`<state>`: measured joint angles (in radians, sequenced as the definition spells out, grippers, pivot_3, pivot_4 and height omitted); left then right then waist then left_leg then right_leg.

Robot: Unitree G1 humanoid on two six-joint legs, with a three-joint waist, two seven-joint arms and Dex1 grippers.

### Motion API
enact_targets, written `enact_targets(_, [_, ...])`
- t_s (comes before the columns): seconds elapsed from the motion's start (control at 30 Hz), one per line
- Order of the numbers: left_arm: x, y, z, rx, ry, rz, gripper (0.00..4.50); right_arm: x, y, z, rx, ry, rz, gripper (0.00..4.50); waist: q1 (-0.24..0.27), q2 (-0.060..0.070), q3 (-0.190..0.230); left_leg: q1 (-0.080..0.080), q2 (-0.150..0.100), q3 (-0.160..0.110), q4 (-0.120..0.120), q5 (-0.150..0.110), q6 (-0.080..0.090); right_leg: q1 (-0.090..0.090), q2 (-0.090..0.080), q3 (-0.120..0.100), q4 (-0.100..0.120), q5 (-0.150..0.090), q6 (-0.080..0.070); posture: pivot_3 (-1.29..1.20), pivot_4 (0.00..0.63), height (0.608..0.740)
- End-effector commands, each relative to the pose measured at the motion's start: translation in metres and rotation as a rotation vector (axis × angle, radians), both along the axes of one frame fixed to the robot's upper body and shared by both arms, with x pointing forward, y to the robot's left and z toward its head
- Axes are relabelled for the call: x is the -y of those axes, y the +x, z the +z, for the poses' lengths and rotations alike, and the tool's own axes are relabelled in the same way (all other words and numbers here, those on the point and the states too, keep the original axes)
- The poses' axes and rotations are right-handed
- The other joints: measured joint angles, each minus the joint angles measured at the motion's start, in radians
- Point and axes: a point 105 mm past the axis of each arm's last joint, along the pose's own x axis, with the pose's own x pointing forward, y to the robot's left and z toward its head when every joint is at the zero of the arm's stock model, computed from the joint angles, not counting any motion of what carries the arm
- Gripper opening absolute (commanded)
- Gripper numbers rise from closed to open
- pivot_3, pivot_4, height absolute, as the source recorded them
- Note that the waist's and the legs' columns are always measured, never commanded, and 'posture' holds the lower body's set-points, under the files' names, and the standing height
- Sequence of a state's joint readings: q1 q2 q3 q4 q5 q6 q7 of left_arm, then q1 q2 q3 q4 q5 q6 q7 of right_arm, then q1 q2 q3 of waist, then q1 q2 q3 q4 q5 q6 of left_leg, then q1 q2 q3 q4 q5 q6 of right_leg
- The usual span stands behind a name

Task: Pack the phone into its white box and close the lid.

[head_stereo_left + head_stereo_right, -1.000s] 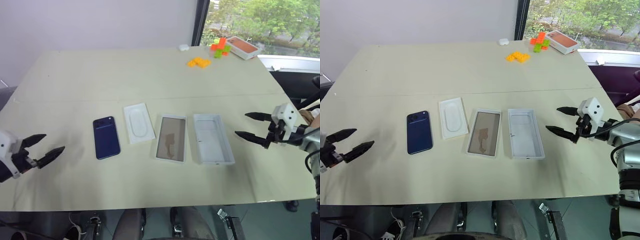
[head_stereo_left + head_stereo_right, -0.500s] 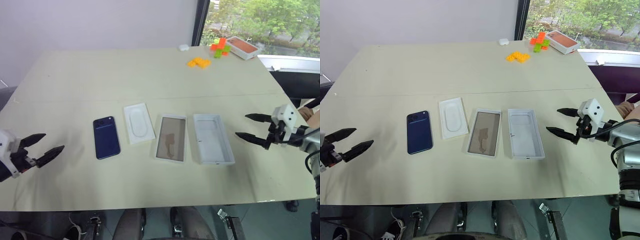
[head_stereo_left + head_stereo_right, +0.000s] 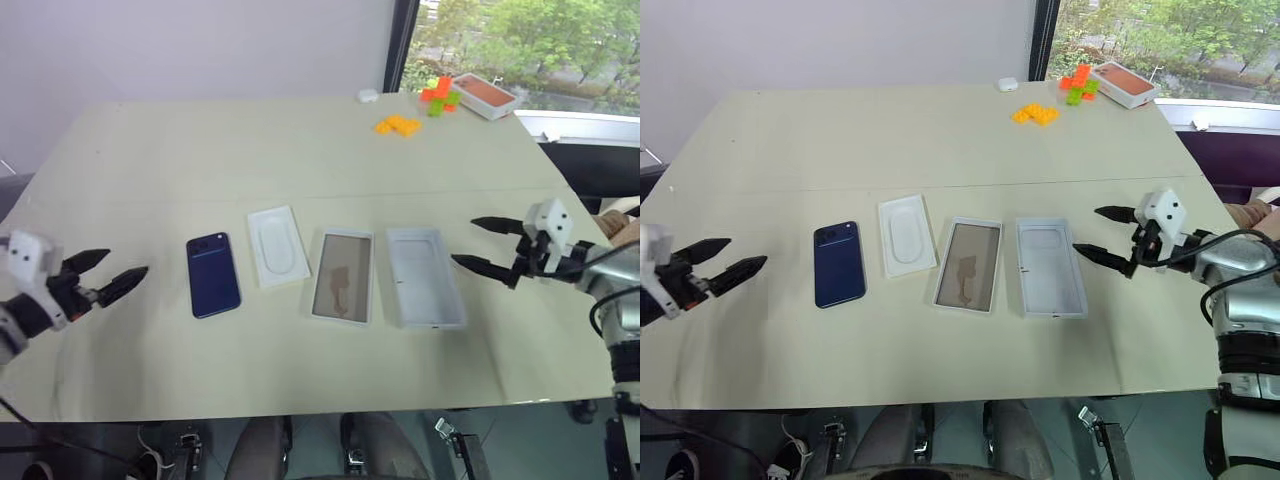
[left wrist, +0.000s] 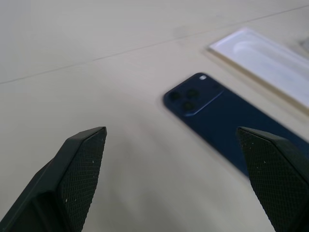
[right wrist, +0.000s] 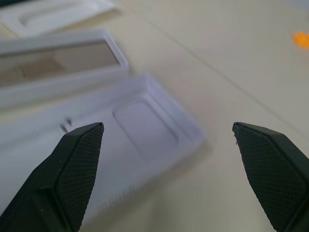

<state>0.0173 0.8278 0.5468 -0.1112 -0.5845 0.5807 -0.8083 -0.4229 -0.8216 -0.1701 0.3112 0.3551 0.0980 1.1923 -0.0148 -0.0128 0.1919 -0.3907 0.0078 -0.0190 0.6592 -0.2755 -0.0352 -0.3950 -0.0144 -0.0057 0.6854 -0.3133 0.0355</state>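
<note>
Grippers both stand spread wide and empty, we note. Left gripper [image 3: 108, 276] hovers near the phone [image 3: 212, 276], which lies flat on the desk [image 3: 250, 150]; right gripper [image 3: 483, 244] hovers just beside the lid [image 3: 426, 277], with the white box [image 3: 343, 276] alongside.

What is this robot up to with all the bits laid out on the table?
Nothing is picked up yet. The phone, a thin white insert, the white box and the lid lie in a row. The left gripper hovers open beside the phone; the right gripper hovers open beside the lid.
</note>
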Motion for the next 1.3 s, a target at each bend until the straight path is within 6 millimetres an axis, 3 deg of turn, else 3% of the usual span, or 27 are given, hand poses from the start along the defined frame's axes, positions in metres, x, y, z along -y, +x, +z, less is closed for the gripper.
enact_targets(0.03, [0.022, 0.022, 0.021, 0.06, -0.068, 0.038, 4.5, -0.027, 0.002, 0.023, 0.084, 0.017, 0.064, 4.47, 0.002, 0.0, 0.0, 0.0, 0.0, 0.0, 0.0, 0.0, 0.0, 0.0, 0.0, 0.0, 0.0, 0.0, 0.0, 0.0, 0.15, 0.74])
enact_targets(0.13, [0.038, 0.056, 0.032, 0.064, -0.157, 0.153, 4.5, -0.047, 0.005, 0.028, 0.115, 0.03, 0.085, 4.47, 0.013, -0.001, 0.0, 0.0, 0.0, -0.003, 0.006, 0.0, 0.0, 0.002, 0.001, -0.001, 0.003, 0.001, 0.002, 0.0, 0.15, 0.74])
enact_targets(0.2, [0.055, 0.07, 0.025, 0.019, -0.157, 0.178, 4.5, -0.056, 0.005, 0.027, 0.115, 0.036, 0.101, 4.47, 0.014, -0.001, 0.0, 0.0, 0.0, -0.003, 0.008, 0.0, 0.0, 0.003, 0.002, -0.001, 0.003, 0.004, 0.004, 0.0, 0.15, 0.74])
enact_targets(0.37, [0.104, 0.093, 0.012, -0.107, -0.331, 0.145, 4.5, -0.071, 0.004, 0.025, 0.131, 0.031, 0.122, 4.47, 0.006, -0.002, 0.001, -0.002, -0.001, 0.0, 0.008, 0.0, 0.0, 0.002, 0.002, 0.002, -0.001, 0.005, 0.007, 0.0, 0.15, 0.74])
enact_targets(0.47, [0.117, 0.1, 0.001, -0.161, -0.374, 0.163, 4.5, -0.077, 0.002, 0.024, 0.131, 0.041, 0.134, 4.47, 0.001, -0.002, 0.001, -0.002, -0.001, 0.0, 0.008, 0.0, 0.0, 0.002, 0.002, 0.002, -0.001, 0.005, 0.007, 0.0, 0.15, 0.74])
enact_targets(0.63, [0.136, 0.104, -0.006, -0.219, -0.433, 0.135, 4.5, -0.079, 0.001, 0.021, 0.129, 0.04, 0.13, 4.47, 0.002, -0.002, 0.001, -0.002, 0.0, 0.001, 0.007, 0.001, -0.001, 0.001, 0.004, 0.002, 0.0, 0.006, 0.007, 0.0, 0.15, 0.74])
enact_targets(0.73, [0.15, 0.106, -0.008, -0.276, -0.555, 0.135, 4.5, -0.078, 0.0, 0.019, 0.125, 0.037, 0.124, 4.47, 0.008, -0.002, 0.001, -0.001, 0.0, 0.0, 0.008, 0.001, -0.001, 0.002, 0.003, 0.002, 0.0, 0.006, 0.007, 0.0, 0.15, 0.74])
enact_targets(0.9, [0.162, 0.101, -0.021, -0.34, -0.513, 0.16, 4.5, -0.079, 0.004, 0.02, 0.139, 0.035, 0.116, 4.47, 0.004, -0.002, 0.001, -0.001, -0.001, 0.0, 0.009, 0.001, -0.001, 0.003, 0.003, 0.002, 0.0, 0.006, 0.008, 0.0, 0.15, 0.74])
enact_targets(1.03, [0.159, 0.098, -0.024, -0.354, -0.467, 0.181, 4.5, -0.079, 0.006, 0.02, 0.143, 0.032, 0.114, 4.47, 0.002, -0.002, 0.001, -0.001, 0.0, 0.0, 0.008, 0.002, -0.003, 0.002, 0.004, 0.002, 0.0, 0.006, 0.008, 0.0, 0.15, 0.74])
enact_targets(1.27, [0.167, 0.095, -0.028, -0.426, -0.535, 0.187, 4.5, -0.082, 0.008, 0.021, 0.156, 0.033, 0.116, 4.47, 0.004, -0.002, 0.001, -0.001, -0.001, 0.0, 0.008, 0.002, -0.004, 0.003, 0.003, 0.002, 0.001, 0.006, 0.008, 0.0, 0.15, 0.74])
enact_targets(1.3, [0.17, 0.093, -0.031, -0.445, -0.536, 0.177, 4.26, -0.083, 0.009, 0.021, 0.161, 0.032, 0.118, 4.49, 0.004, -0.002, 0.001, -0.001, -0.001, 0.0, 0.008, 0.002, -0.004, 0.003, 0.003, 0.002, 0.001, 0.006, 0.008, 0.0, 0.15, 0.74])
